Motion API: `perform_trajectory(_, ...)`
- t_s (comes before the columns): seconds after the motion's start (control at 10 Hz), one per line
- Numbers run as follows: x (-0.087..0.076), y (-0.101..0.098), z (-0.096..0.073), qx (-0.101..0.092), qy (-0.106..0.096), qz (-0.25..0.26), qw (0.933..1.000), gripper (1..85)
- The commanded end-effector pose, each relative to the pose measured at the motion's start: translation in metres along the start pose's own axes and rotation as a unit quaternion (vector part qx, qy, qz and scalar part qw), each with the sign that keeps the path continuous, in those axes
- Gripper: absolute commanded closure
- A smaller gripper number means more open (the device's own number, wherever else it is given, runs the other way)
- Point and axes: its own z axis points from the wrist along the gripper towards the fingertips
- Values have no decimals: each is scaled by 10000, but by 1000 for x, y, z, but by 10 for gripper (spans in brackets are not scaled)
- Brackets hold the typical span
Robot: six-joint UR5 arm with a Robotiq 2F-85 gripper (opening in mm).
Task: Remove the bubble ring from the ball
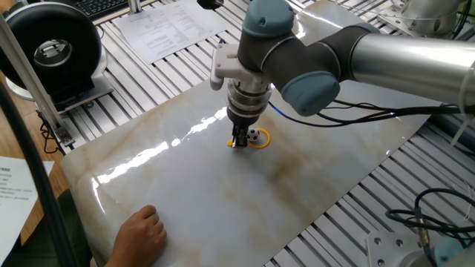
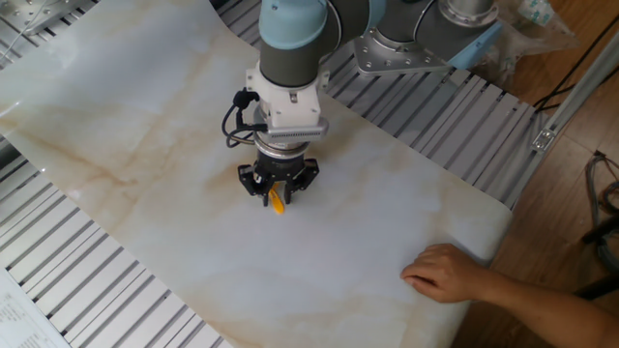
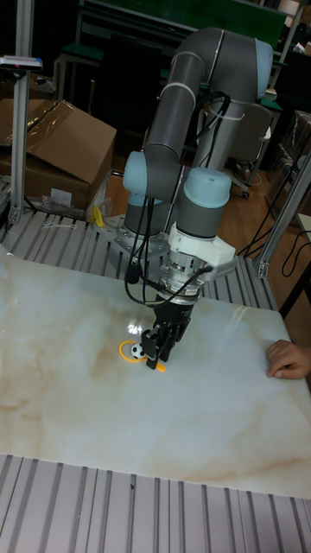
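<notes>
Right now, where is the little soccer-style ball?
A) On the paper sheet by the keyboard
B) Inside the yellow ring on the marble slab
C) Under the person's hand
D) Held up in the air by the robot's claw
B: the ball sits on the slab inside the bubble ring, whose handle end is at the gripper.

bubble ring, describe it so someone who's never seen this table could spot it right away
On the pale marble table, look directly under the end effector of the grey and blue arm. The bubble ring is the thin yellow-orange hoop lying flat there, its short handle at the fingertips. It encircles the ball, a tiny black-and-white ball, and is the only yellow thing on the slab.
</notes>
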Motion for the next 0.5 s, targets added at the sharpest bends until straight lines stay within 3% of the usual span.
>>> perform_trajectory(0.0, -2, -2, 3, -4, -63, 31, 10000, 457)
perform_trajectory(0.4, -2, 0, 5, -32, -59, 125, 9999, 507)
